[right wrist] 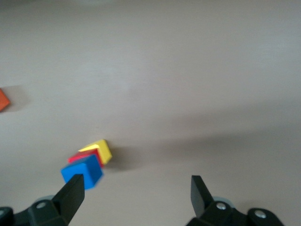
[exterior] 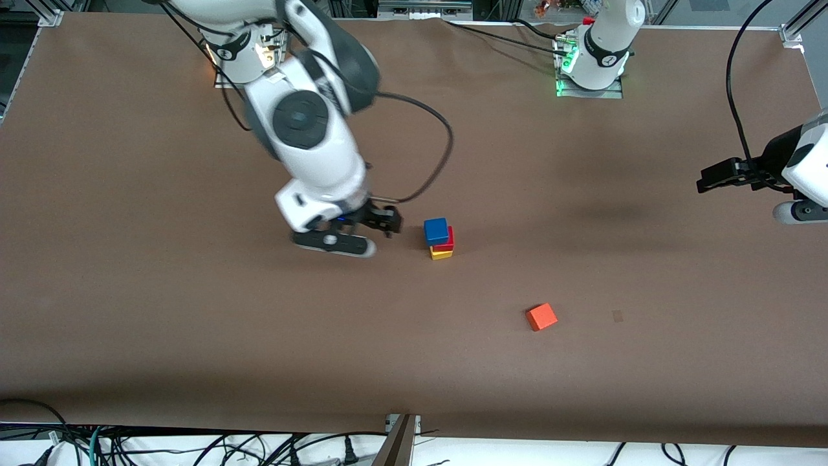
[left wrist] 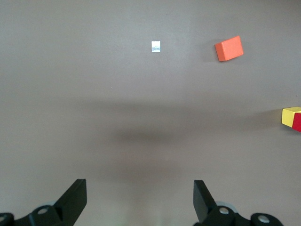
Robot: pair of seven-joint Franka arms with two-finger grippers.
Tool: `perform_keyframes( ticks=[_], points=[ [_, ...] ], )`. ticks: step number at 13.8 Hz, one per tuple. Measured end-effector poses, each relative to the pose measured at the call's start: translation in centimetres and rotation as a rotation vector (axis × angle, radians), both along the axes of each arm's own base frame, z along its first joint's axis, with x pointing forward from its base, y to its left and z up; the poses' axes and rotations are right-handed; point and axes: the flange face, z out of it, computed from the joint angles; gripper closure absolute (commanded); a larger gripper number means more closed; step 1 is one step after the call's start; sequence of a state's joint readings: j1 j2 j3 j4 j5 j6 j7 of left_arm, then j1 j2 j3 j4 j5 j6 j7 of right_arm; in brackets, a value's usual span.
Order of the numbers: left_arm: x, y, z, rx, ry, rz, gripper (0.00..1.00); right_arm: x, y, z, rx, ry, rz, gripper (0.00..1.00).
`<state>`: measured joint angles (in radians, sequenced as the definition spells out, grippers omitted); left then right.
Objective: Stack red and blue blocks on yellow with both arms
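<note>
The blue block (exterior: pixel 436 230) sits on the red block (exterior: pixel 446 244), which sits on the yellow cube (exterior: pixel 441 254), a three-high stack near the table's middle. The blue block is shifted slightly toward the right arm's end. My right gripper (exterior: pixel 386 223) hangs high beside the stack, apart from it, open and empty. The right wrist view shows the blue block (right wrist: pixel 83 173), the red block (right wrist: pixel 83 156) and the yellow cube (right wrist: pixel 100 149) just off one finger of that gripper (right wrist: pixel 136 188). My left gripper (exterior: pixel 706 182) waits open over the left arm's end of the table, its wrist view (left wrist: pixel 139 188) showing bare table between the fingers.
An orange cube (exterior: pixel 541 317) lies alone, nearer the front camera than the stack and toward the left arm's end; it also appears in the left wrist view (left wrist: pixel 229 48). A small pale patch (exterior: pixel 618 316) marks the brown table (exterior: pixel 194 323) beside it.
</note>
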<state>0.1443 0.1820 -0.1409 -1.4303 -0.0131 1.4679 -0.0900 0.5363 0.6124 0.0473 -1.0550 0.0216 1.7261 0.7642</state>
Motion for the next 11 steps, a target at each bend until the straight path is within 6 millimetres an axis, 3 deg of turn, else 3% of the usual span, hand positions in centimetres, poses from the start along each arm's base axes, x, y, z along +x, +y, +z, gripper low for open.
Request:
perform_keyframes(
  ticks=[2, 5, 7, 11],
  points=[
    [0.0, 0.0, 0.0, 0.003, 0.000, 0.000, 0.00, 0.1, -4.9, 2.0, 0.028, 0.048, 0.027, 0.00],
    [0.0, -0.1, -0.1, 0.005, 0.001, -0.002, 0.00, -0.6, -14.4, 4.7, 0.028, 0.078, 0.118, 0.00],
    [0.0, -0.1, -0.1, 0.005, 0.001, -0.002, 0.00, -3.0, -19.0, 6.9, 0.024, 0.094, 0.165, 0.00],
    [0.0, -0.1, -0.1, 0.005, 0.001, -0.003, 0.00, -8.0, -26.4, 10.5, 0.002, 0.066, 0.277, 0.00]
  ],
)
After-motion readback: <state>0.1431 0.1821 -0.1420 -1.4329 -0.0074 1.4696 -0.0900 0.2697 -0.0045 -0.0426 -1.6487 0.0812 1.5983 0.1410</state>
